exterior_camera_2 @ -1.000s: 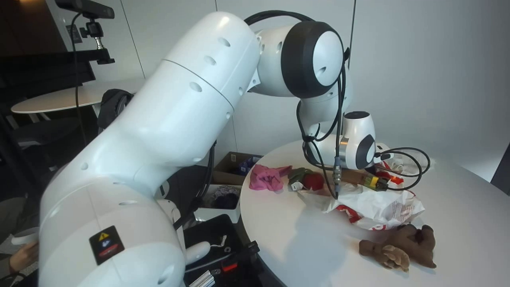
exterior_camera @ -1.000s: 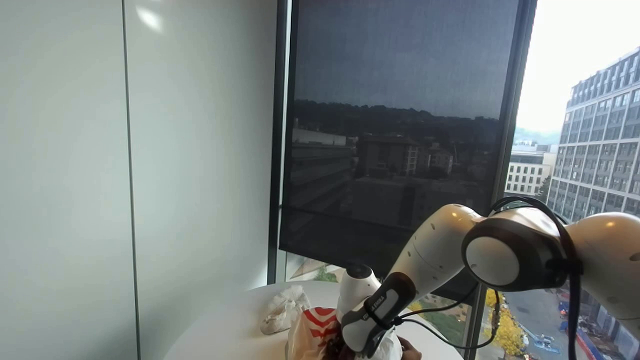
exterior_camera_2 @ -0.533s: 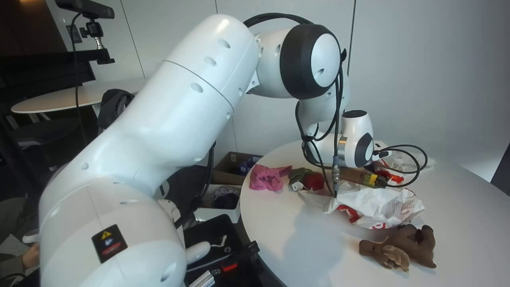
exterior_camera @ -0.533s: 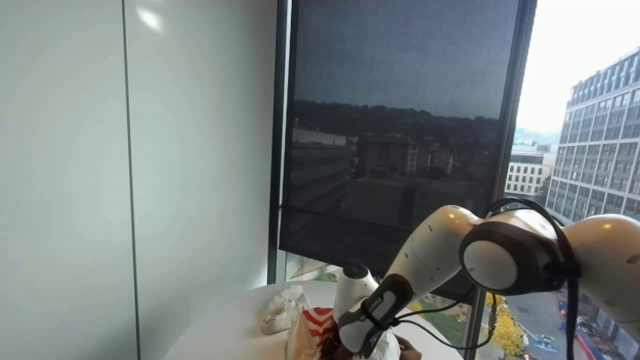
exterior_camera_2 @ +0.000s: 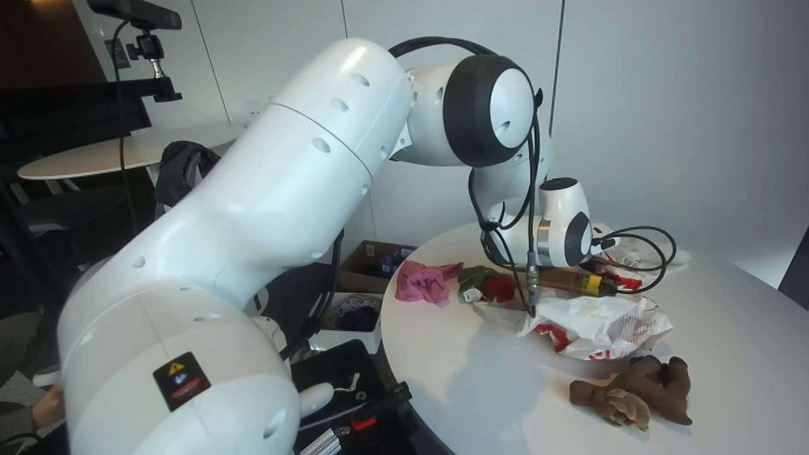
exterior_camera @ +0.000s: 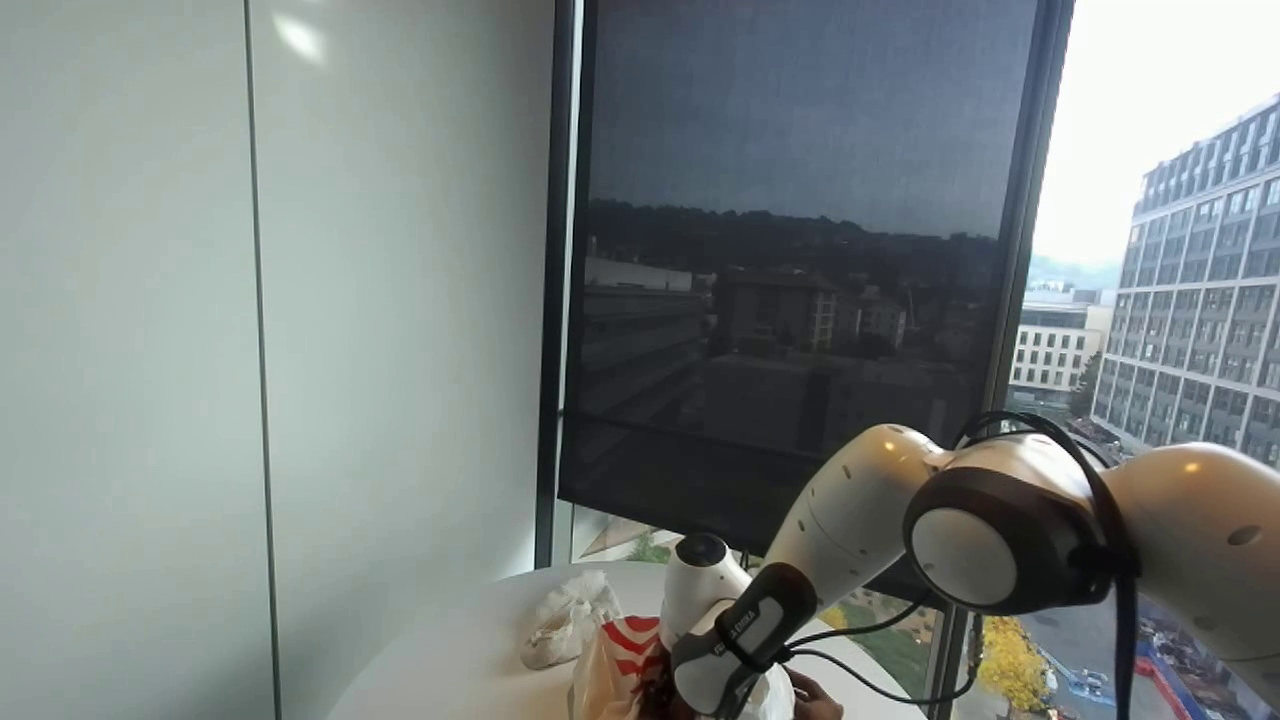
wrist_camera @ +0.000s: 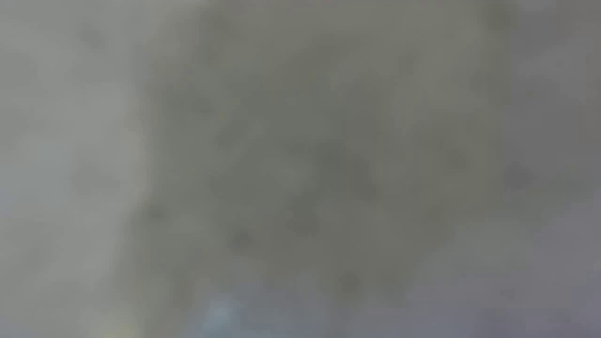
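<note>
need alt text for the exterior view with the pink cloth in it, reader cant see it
A white robot arm arches over a round table, its low end by a brown tube-like item and a crumpled white-and-red plastic bag, the gripper hidden. A pink cloth lies near the table's left edge, a brown plush toy nearer the camera.

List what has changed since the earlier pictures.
The robot arm has sunk and shifted slightly toward the picture's left in both exterior views. In an exterior view, the near edge of the red-printed white bag has drawn back a touch from the brown plush toy. No grip or release shows; the gripper is hidden. The toy and the pink cloth stayed put.
</note>
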`<state>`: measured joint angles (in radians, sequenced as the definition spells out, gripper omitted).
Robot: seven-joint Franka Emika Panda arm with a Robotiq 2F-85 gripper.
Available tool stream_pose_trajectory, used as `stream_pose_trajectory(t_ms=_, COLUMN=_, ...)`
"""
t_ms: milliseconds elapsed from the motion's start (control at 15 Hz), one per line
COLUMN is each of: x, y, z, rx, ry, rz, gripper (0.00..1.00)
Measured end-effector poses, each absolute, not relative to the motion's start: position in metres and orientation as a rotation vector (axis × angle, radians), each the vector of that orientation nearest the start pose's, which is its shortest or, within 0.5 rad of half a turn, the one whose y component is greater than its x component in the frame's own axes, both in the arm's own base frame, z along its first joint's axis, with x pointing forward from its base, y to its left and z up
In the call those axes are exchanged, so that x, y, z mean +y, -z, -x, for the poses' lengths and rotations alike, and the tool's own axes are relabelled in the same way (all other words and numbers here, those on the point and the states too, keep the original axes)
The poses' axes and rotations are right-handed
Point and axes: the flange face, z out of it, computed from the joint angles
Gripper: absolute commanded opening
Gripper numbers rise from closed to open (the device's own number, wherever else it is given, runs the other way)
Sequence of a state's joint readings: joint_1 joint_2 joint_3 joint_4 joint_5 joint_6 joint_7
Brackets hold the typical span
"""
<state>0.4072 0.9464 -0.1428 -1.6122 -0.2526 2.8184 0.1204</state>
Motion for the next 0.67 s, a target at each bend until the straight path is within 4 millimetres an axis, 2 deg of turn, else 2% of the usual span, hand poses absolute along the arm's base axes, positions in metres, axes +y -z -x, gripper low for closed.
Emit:
stream_pose_trajectory(t_ms=200, x=0.208, y=-0.098, z=-0.667, rx=-0.731, ry=0.487, rz=3.191, gripper=0.2)
stream_pose_trajectory(t_ms=267, x=0.208, y=-0.098, z=-0.667, rx=-0.725, ry=0.481, rz=3.193, gripper=0.17)
stream_pose_trajectory(t_ms=467, x=0.212, y=-0.101, z=-0.663, rx=-0.707, ry=0.421, rz=3.195, gripper=0.17)
stream_pose_trajectory(t_ms=667, x=0.223, y=-0.116, z=-0.653, rx=-0.687, ry=0.355, rz=3.179, gripper=0.17)
